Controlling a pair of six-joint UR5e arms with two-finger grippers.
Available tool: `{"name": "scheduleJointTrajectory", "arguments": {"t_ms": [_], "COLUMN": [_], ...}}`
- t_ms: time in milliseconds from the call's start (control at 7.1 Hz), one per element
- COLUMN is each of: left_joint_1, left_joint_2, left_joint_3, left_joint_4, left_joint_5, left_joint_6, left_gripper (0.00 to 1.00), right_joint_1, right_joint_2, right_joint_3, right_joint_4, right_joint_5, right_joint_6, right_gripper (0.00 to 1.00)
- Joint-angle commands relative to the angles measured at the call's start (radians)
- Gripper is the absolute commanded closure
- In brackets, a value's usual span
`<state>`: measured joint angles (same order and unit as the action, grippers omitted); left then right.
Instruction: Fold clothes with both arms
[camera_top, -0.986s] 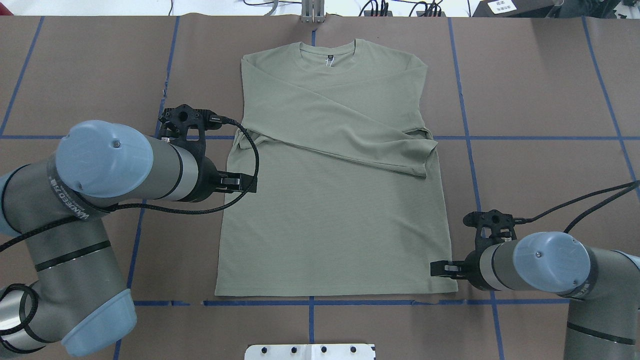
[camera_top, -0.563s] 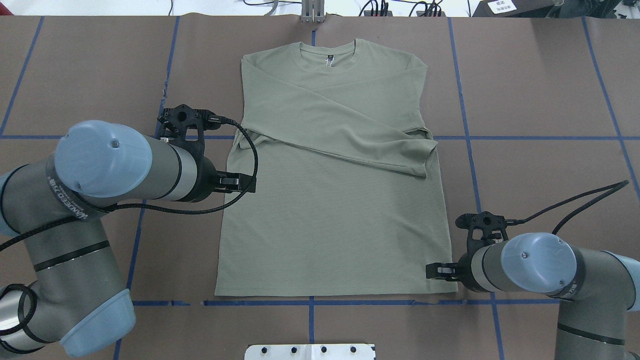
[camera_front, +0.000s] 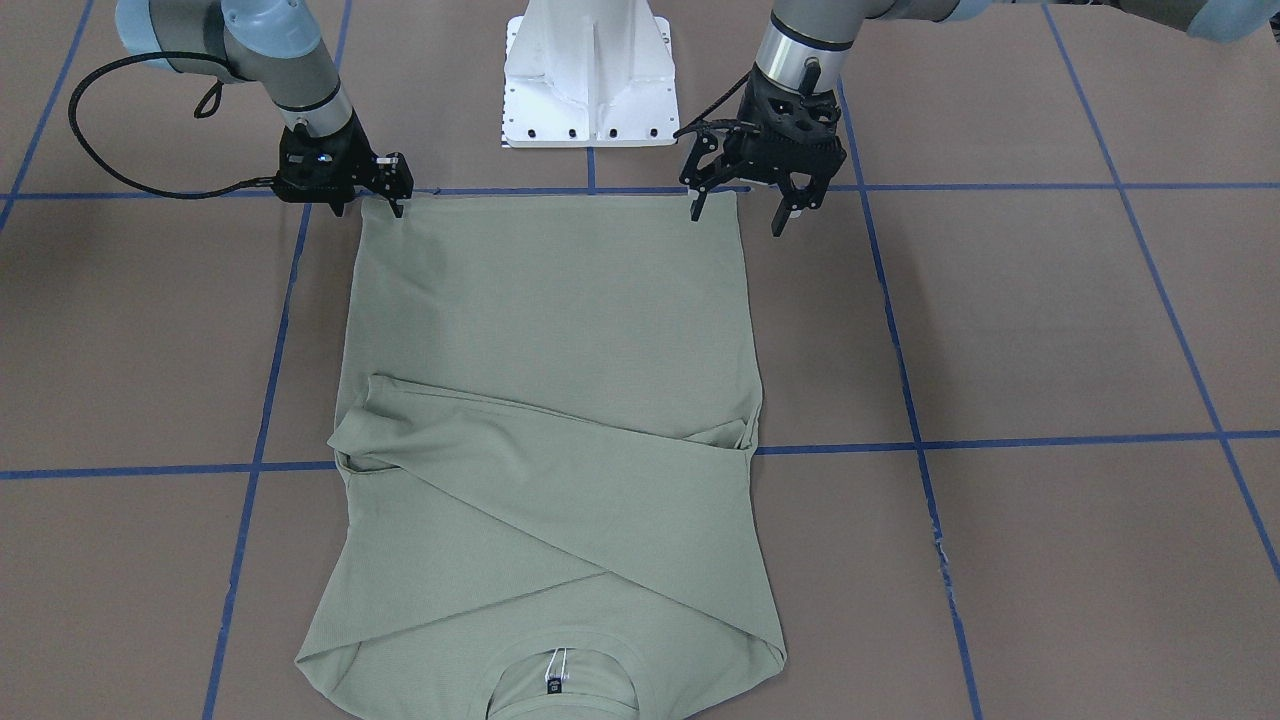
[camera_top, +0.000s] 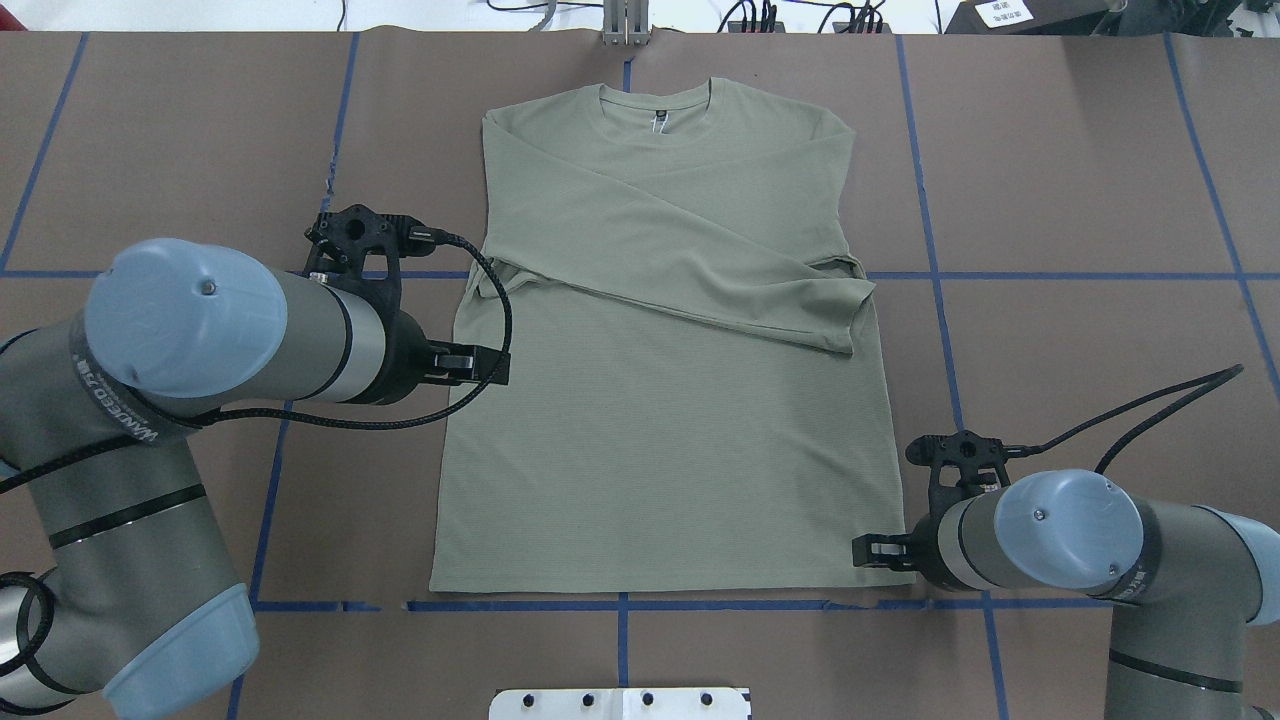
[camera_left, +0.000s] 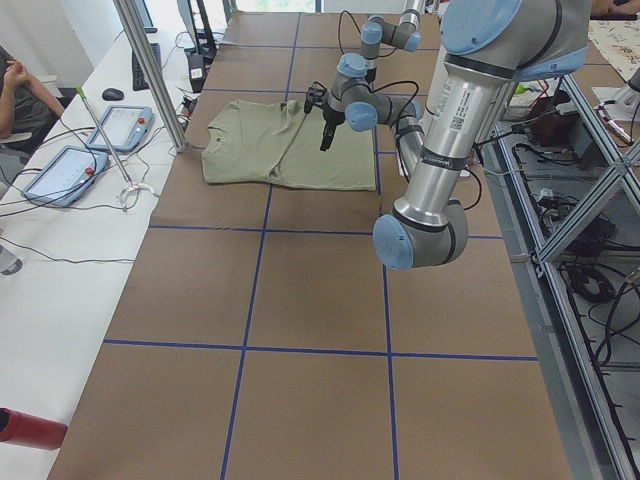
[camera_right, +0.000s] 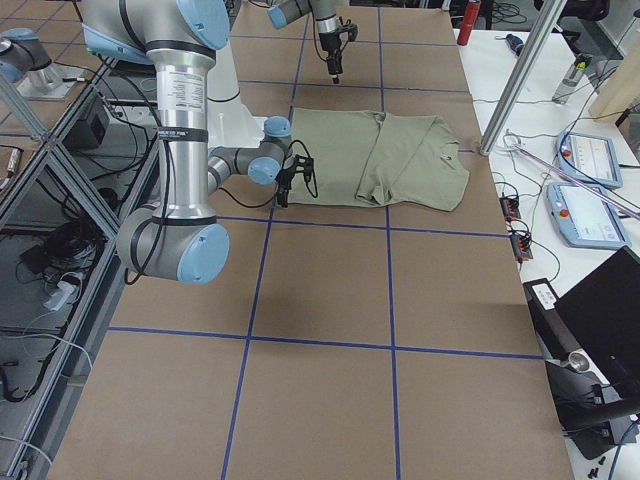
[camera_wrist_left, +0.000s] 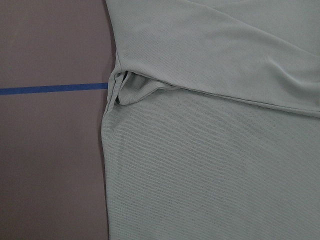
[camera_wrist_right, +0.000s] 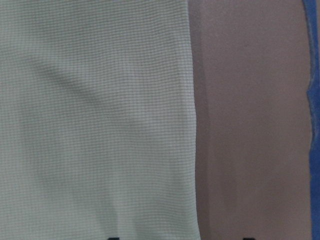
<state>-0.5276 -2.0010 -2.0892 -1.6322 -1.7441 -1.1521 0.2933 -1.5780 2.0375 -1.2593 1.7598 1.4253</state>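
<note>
Since the earlier overhead frame, the right gripper (camera_top: 862, 549) is found shifted slightly inward, at the near right hem corner of the shirt (camera_top: 665, 440). Its fingers are set low and parted, astride the side edge (nothing gripped). The shirt is laid flat on the table (camera_top: 1080, 180), long axis running away from the robot, collar far, sleeves crossed. The left gripper (camera_front: 738, 215) is held high over the left edge, likewise spread, and is judged farther from its corner.

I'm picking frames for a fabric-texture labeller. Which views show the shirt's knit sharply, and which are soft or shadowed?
Right wrist view: closest, the shirt knit grid resolves though slightly soft. Left wrist view: fine ribbing visible, even light. Overhead view: sharp, evenly lit, no glare, faint texture. Both side views: shirt too small for texture.
</note>
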Motion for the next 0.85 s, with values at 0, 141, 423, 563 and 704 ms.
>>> {"name": "scheduleJointTrajectory", "arguments": {"t_ms": [0, 141, 423, 563, 704], "left_joint_1": [0.000, 0.000, 0.000, 0.000, 0.000], "left_joint_2": [0.001, 0.001, 0.002, 0.002, 0.002], "left_joint_3": [-0.003, -0.015, -0.025, -0.025, -0.026], "left_joint_4": [0.000, 0.000, 0.002, 0.002, 0.003], "left_joint_5": [0.000, -0.002, -0.012, -0.012, -0.012], "left_joint_6": [0.000, 0.000, 0.000, 0.000, 0.000], "left_gripper": [0.00, 0.00, 0.00, 0.00, 0.00], "right_joint_1": [0.000, -0.003, -0.005, -0.005, -0.005], "right_joint_2": [0.001, 0.003, 0.001, 0.001, 0.003], "right_joint_3": [0.000, -0.002, -0.003, -0.008, -0.006], "right_joint_4": [0.000, 0.001, 0.001, 0.001, 0.001], "right_joint_5": [0.006, 0.012, 0.012, 0.013, 0.013], "right_joint_6": [0.000, -0.002, -0.002, -0.002, -0.002], "right_gripper": [0.29, 0.29, 0.33, 0.34, 0.35]}}
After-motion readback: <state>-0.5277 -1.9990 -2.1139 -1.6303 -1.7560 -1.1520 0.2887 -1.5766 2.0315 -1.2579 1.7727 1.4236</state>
